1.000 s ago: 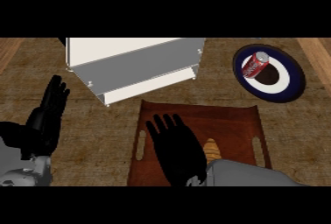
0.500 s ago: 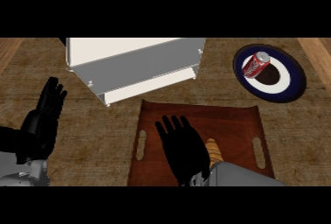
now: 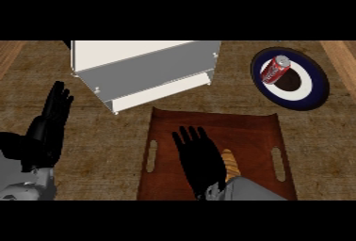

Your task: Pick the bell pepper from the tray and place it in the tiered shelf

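Two hands empty, fingers straight: right hand [image 3: 198,157] over the tray [image 3: 257,134], just beside the orange bell pepper [image 3: 230,162] lying there; left hand [image 3: 49,127] resting at the worktop [image 3: 104,146] left; tiered shelf [image 3: 139,66] beyond.

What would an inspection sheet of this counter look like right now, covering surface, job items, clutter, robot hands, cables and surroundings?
Surface: brown wooden counter.
Job's things: brown tray holding an orange bell pepper, partly hidden; white tiered shelf beyond it.
Clutter: red can standing on a dark plate.
Robot hands: right robot hand open over the tray; left robot hand open, resting at left.
Cables: nothing seen.
Surroundings: nothing seen beyond the counter.
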{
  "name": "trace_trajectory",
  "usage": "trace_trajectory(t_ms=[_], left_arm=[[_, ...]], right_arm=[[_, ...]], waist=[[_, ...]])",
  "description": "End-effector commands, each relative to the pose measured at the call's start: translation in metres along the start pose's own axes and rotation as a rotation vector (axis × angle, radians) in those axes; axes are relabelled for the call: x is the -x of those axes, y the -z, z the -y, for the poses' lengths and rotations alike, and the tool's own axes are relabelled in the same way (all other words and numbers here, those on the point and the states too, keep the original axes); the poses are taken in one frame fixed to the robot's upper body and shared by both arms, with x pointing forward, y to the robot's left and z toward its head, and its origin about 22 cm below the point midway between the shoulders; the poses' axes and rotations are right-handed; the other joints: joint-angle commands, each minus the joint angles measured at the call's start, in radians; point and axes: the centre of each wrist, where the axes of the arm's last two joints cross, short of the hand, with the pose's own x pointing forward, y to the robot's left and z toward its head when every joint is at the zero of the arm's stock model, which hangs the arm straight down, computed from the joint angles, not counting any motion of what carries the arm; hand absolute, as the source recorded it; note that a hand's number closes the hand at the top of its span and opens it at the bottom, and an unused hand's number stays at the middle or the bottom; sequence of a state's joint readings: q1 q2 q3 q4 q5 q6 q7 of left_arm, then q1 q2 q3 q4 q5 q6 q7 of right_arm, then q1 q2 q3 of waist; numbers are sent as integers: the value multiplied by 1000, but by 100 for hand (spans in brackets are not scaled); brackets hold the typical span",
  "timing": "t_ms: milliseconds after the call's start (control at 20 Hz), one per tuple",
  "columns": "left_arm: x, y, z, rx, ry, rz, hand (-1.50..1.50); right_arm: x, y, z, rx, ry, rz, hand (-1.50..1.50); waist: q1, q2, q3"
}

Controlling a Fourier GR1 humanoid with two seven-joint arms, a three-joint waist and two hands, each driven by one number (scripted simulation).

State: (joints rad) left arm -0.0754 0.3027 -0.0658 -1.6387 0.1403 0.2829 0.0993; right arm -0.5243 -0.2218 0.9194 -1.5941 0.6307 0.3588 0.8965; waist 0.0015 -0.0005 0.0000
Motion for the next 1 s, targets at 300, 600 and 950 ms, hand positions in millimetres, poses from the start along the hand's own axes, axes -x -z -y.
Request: trace_trajectory(t_ms=[300, 600, 950], left_arm=[[-1, -13, -2, 3, -3, -11, 0], [-11, 0, 2, 5, 3, -10, 0], [-17, 4, -6, 4, 2, 0, 0]], right_arm=[[7, 23, -26, -13, 18, 16, -150], [-6, 27, -28, -68, 6, -8, -150], [21, 43, -60, -3, -121, 63, 150]], waist=[[4, 0, 0], [1, 0, 0], [3, 1, 0]])
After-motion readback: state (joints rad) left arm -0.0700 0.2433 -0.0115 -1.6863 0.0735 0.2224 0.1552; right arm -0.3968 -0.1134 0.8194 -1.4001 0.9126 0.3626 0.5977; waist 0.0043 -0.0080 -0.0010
